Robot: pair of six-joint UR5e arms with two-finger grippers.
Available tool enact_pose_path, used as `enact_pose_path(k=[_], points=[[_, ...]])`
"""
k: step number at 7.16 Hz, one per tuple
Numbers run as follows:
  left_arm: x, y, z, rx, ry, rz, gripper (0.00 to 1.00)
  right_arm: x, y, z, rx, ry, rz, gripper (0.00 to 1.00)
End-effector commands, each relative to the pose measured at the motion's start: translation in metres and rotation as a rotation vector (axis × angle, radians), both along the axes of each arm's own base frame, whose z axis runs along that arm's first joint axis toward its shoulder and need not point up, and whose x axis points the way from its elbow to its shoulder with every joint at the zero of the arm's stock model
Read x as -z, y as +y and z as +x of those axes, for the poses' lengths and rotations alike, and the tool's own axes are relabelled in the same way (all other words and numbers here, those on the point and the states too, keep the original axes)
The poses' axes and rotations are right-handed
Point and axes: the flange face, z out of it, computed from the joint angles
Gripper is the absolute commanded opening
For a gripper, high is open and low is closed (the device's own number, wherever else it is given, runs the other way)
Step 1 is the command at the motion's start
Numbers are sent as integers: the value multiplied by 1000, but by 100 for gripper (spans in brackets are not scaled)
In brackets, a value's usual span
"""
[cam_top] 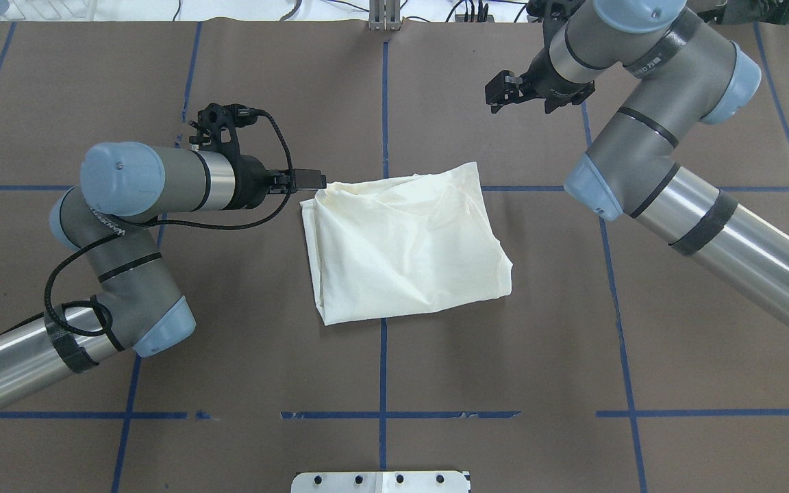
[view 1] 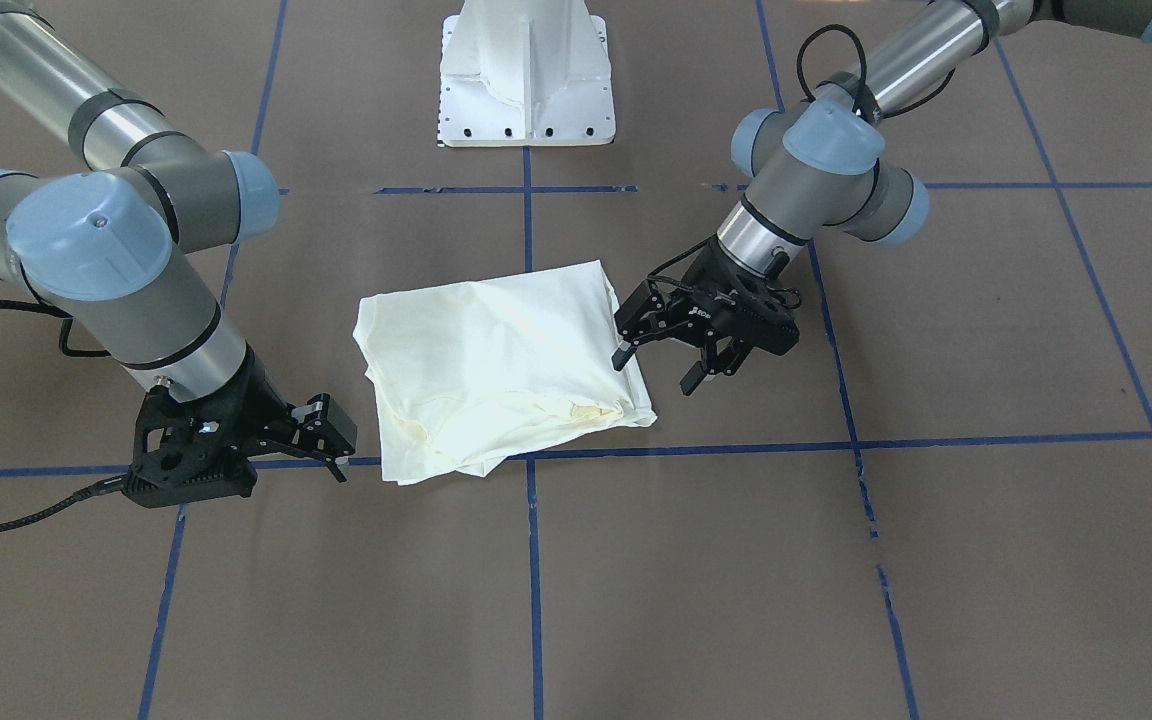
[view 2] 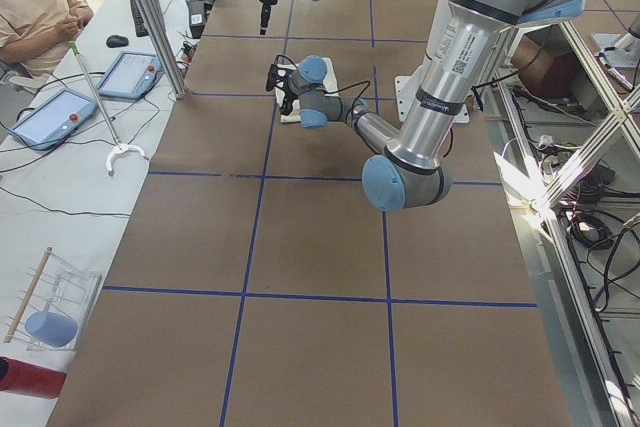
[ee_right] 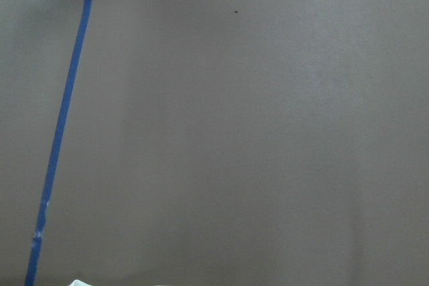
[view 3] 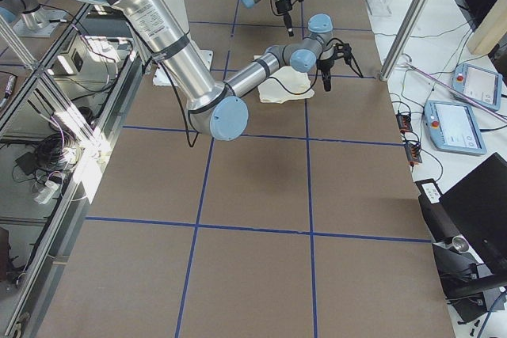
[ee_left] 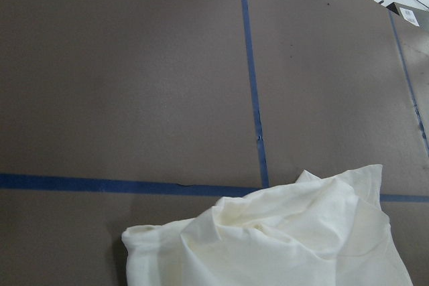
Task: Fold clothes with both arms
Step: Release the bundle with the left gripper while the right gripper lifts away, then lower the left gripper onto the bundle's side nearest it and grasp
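Observation:
The cream-white clothes (view 1: 496, 360) (cam_top: 401, 250) lie folded into a rumpled rectangle at the middle of the brown table, with no print showing. My left gripper (view 1: 658, 368) (cam_top: 319, 181) hangs low and open just beside the edge of the fold on the robot's left, with nothing between its fingers. The left wrist view shows a bunched corner of the clothes (ee_left: 288, 239) at its bottom. My right gripper (view 1: 336, 445) (cam_top: 495, 92) is off the far corner on the robot's right, apart from the cloth, and looks open and empty.
The white pedestal base (view 1: 526, 80) stands at the robot's side of the table. Blue tape lines (cam_top: 384, 329) cross the brown surface. A person (view 2: 30, 7) sits at a side bench with tablets (view 2: 50, 117) beyond the table's left end.

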Motion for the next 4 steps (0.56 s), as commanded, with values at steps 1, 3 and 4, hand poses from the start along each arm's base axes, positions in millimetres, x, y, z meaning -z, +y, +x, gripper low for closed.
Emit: enact_pose_path(k=[1, 3, 4], points=[[-10, -19, 29, 40, 28, 87, 100, -2, 0, 2, -2, 3, 3, 100], [-7, -17, 29, 16, 3, 200, 68, -2, 0, 2, -2, 3, 3, 100], [-3, -9, 36, -3, -2, 239, 67, -2, 0, 2, -3, 4, 4, 100]])
